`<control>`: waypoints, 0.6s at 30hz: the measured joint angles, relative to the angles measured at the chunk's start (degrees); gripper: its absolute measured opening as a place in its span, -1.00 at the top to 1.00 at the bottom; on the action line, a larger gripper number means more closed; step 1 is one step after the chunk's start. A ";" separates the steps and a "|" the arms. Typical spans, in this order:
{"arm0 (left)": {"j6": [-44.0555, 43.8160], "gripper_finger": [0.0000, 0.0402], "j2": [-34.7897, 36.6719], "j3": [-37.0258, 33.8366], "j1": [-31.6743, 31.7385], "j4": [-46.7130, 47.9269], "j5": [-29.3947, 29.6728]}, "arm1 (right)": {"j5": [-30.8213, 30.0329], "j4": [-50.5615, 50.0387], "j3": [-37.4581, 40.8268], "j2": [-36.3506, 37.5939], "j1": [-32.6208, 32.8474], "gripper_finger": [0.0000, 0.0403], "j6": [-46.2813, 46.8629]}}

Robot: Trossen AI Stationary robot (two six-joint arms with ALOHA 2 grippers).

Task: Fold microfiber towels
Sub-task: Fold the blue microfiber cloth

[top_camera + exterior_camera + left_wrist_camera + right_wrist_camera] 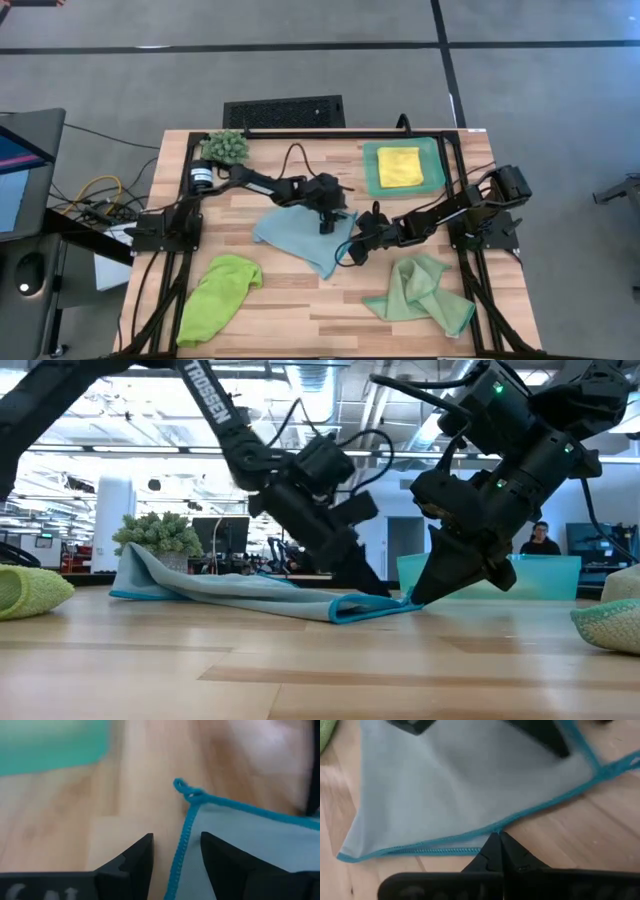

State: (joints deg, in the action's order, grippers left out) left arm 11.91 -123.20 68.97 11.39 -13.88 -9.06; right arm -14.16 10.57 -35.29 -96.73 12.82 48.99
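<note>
I see the light blue towel (300,235) rumpled beside the teal tray (372,170), left gripper (176,865) spread astride its hem, right gripper (499,851) pinching its edge.

In the high view, both arms overlie the light blue towel (296,233), hiding part of it. The yellow towel (399,166) covers part of the teal tray (371,171). In the low view, the lime green towel (28,590) and the sage green towel (612,622) are cut by the picture's sides. The left wrist view blurs the surface (75,820). In the right wrist view, whether the right gripper (499,840) pinches the hem is unclear.
</note>
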 joint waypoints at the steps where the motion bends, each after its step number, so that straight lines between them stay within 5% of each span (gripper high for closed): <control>1: -0.18 0.23 -0.46 0.74 -0.02 0.86 0.46 | 0.20 0.00 0.00 0.00 -0.02 0.99 -0.08; 6: 2.69 0.33 0.02 1.45 -0.26 5.80 -1.54 | 0.29 -1.06 -0.11 0.10 -0.09 0.99 0.18; 11: 4.33 0.90 1.71 1.25 -0.63 9.39 -1.80 | 0.75 -3.32 -0.32 0.30 -1.06 1.00 1.55; 18: 8.15 0.99 8.44 0.86 -1.27 18.23 -12.12 | 1.32 -4.54 -0.29 0.31 -2.42 1.00 0.18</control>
State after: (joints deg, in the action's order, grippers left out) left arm 20.06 -114.77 69.83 10.13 4.35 -21.18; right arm -12.84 6.02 -35.57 -96.42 10.40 49.17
